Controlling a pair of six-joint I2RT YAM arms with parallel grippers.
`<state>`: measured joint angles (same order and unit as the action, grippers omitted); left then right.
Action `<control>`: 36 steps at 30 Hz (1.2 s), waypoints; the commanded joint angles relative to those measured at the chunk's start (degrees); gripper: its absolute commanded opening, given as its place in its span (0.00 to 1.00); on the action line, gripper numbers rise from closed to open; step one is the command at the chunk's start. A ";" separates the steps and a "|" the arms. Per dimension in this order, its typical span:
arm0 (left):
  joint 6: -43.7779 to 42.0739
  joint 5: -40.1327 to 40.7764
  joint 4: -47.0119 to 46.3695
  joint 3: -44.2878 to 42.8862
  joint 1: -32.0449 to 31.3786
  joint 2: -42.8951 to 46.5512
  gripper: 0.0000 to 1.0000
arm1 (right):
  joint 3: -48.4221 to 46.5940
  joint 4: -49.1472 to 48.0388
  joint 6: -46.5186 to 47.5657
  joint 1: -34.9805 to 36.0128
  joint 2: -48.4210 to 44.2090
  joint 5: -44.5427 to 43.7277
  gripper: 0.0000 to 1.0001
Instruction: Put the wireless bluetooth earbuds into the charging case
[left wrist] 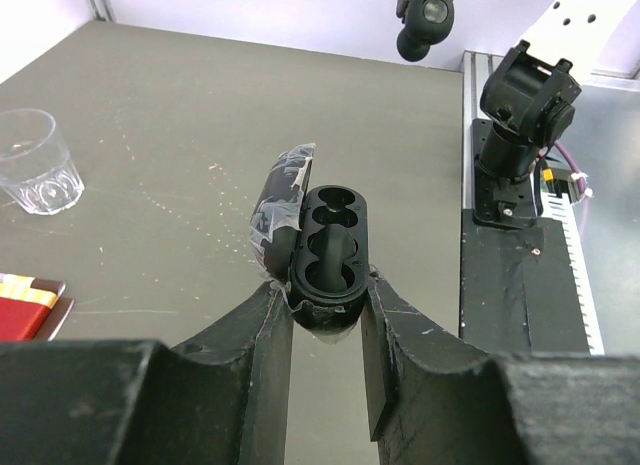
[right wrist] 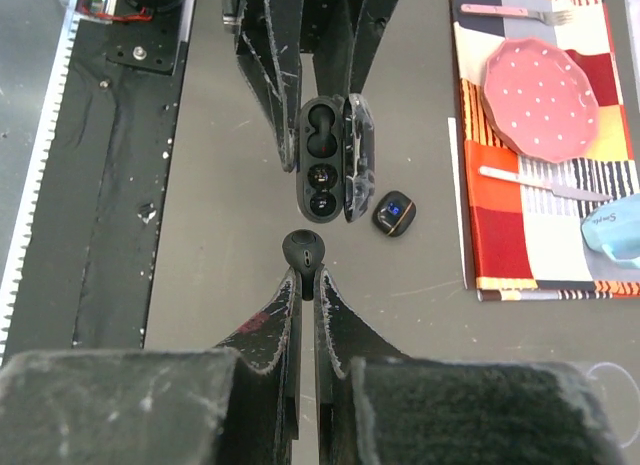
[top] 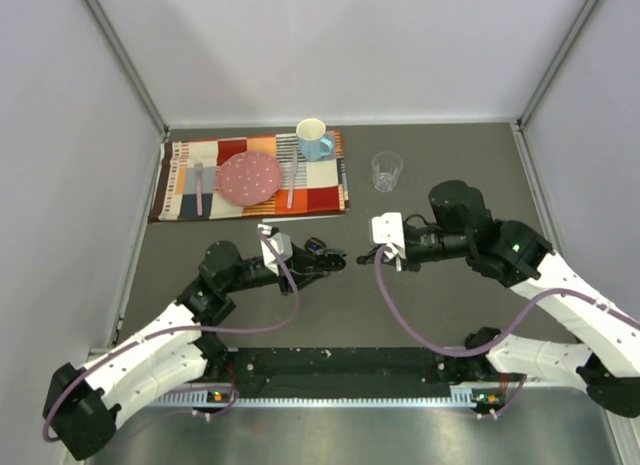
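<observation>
**Item 1.** An earbud (right wrist: 303, 249), small, glossy, black and rounded, is pinched at the tips of the right gripper (right wrist: 304, 277), whose jaws are closed on its lower end. In the right wrist view it sits at 6 o'clock of the charging case (right wrist: 322, 170), near it but not touching.

**Item 2.** A small black device with a blue mark lies loose on the table (right wrist: 200, 245) at the case's 4 o'clock, just beside the raised lid (right wrist: 358, 160).

**Item 3.** The case is open with its wells exposed. The left gripper (left wrist: 326, 291) is clamped across its body. Whether any well is filled cannot be told.

**Assessment.** The earbud is judged very light, hard and slippery. Its curved shell gives the tips little purchase, so it may rotate or squirt out under too much squeeze. The best hold is across its narrow part, leaving the seating face free. The case looks rigid and its hinged lid is the weak part, so a grip on the body is sound.

**Surroundings.** A placemat (right wrist: 520, 235) with a plate (right wrist: 540, 100) lies at 2 o'clock of the case. A glass (left wrist: 35, 175) stands well apart.
</observation>
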<state>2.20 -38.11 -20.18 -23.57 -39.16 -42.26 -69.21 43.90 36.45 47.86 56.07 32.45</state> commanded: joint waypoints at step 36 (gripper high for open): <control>-0.61 -4.78 -2.05 -2.97 -0.22 -1.25 0.00 | -7.43 1.28 7.15 9.98 12.57 -9.51 0.00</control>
<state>1.96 -41.25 -19.90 -24.12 -39.16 -43.40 -73.67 46.28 42.26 56.90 68.07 22.87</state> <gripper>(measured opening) 0.338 0.017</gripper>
